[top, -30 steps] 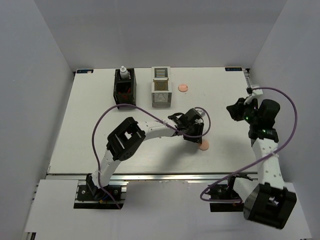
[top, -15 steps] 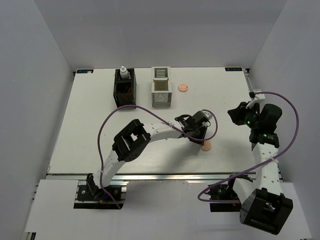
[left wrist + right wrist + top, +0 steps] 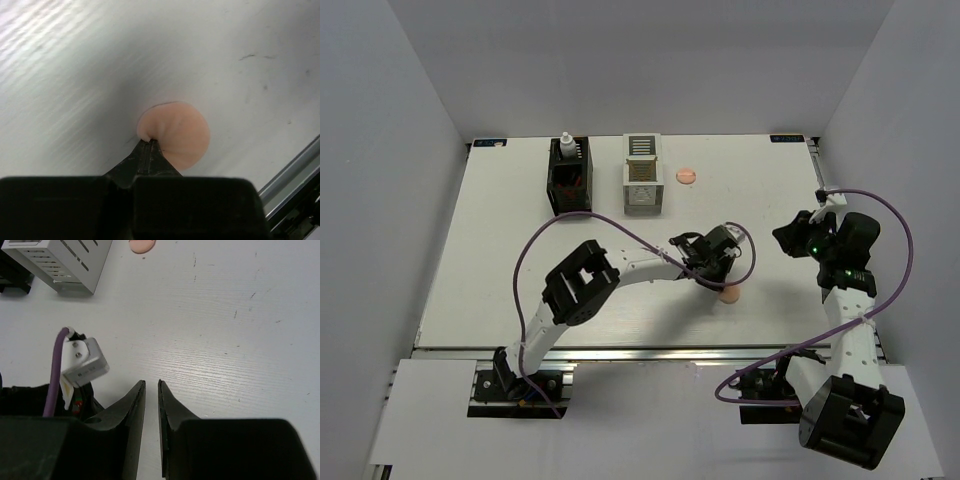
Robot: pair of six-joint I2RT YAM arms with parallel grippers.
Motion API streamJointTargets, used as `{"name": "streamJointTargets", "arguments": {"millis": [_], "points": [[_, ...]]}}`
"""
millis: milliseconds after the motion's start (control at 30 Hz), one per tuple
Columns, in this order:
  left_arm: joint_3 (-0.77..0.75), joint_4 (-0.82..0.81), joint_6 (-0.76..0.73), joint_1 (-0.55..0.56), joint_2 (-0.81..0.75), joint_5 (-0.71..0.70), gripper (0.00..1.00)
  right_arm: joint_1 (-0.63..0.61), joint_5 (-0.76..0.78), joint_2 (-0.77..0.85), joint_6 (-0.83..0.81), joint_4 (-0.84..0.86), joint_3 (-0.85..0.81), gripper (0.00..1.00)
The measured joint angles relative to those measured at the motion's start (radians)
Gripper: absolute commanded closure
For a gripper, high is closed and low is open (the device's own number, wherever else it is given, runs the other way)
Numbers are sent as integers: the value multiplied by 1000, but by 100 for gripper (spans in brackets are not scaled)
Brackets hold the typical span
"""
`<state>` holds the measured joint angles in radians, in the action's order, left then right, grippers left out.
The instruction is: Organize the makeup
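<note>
A peach disc [image 3: 732, 294] lies on the white table right of centre. My left gripper [image 3: 724, 284] is down on it. In the left wrist view the jaws are pressed together on the near left edge of the disc [image 3: 180, 131], which puckers at the left gripper [image 3: 149, 142]. A second peach disc [image 3: 687, 176] lies by the white slatted box and shows in the right wrist view [image 3: 142, 244]. A small white bottle [image 3: 565, 146] stands in the black slatted box [image 3: 569, 182]. My right gripper [image 3: 788, 232] hovers at the right; its jaws [image 3: 151, 385] are nearly together and empty.
The white slatted box [image 3: 642, 175] stands at the back centre and shows in the right wrist view [image 3: 60, 260]. A purple cable [image 3: 545, 235] loops over the left arm. The table's metal front rail [image 3: 650, 350] runs along the near edge.
My left gripper has closed on the near peach disc and pinched its edge. The right arm has shifted slightly.
</note>
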<state>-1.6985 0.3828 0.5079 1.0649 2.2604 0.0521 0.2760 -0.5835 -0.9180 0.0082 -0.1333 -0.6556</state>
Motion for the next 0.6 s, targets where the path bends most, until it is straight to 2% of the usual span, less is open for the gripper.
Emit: {"name": "streamJointTargets", "arguments": {"millis": [100, 267, 600], "points": [[25, 24, 0, -36, -27, -14, 100, 3, -2, 0, 0, 1, 6, 78], [13, 53, -3, -168, -50, -34, 100, 5, -5, 0, 1, 1, 27, 78], [-259, 72, -10, -412, -54, -15, 100, 5, -36, 0, -22, 0, 48, 76]]}}
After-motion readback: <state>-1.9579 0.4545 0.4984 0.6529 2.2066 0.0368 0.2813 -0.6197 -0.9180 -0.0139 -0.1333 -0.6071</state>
